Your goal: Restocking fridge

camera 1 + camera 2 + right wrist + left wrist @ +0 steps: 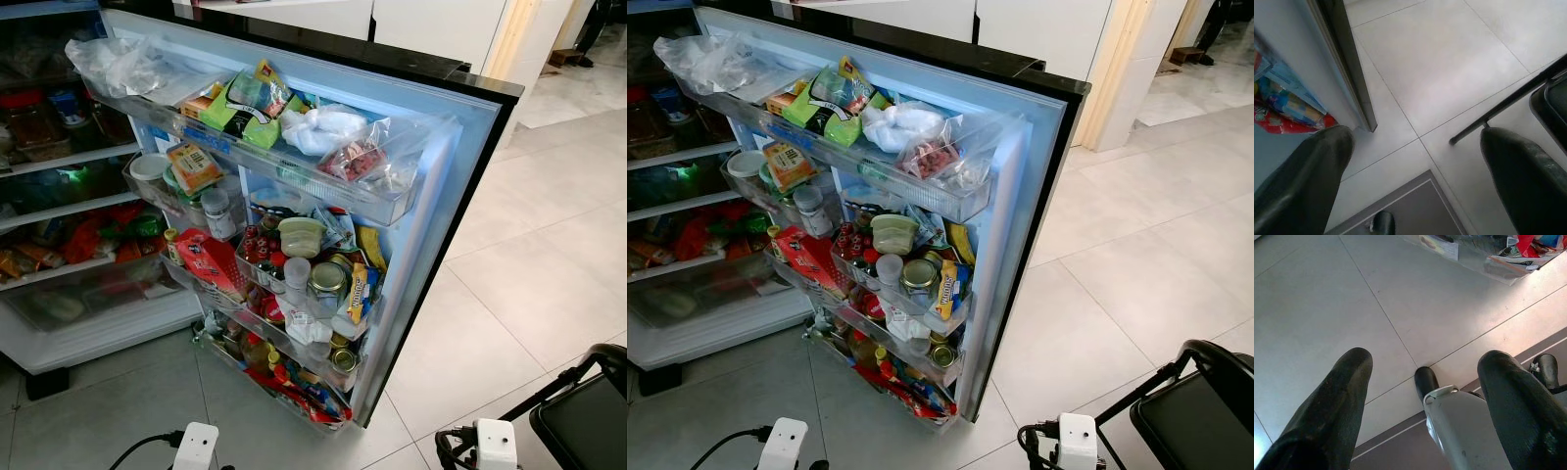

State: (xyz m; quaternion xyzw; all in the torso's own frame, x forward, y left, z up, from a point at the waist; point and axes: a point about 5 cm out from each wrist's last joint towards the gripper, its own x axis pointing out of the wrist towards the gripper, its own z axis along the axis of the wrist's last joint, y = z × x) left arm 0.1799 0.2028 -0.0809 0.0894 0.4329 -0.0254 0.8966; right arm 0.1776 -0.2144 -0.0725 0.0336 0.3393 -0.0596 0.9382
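Meanwhile, both arms hang low over the floor tiles [1327, 298]: the left tool [1420, 396] and right tool [1410, 171] each spread and empty. The open fridge door [431, 196], its racks crammed with jars and packets, stands ahead and to the left, nearer the left arm.

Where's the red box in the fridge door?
In the left eye view, the red box leans in the open fridge door's middle shelf, at its left end, below the orange packet and left of the small red-capped bottles.
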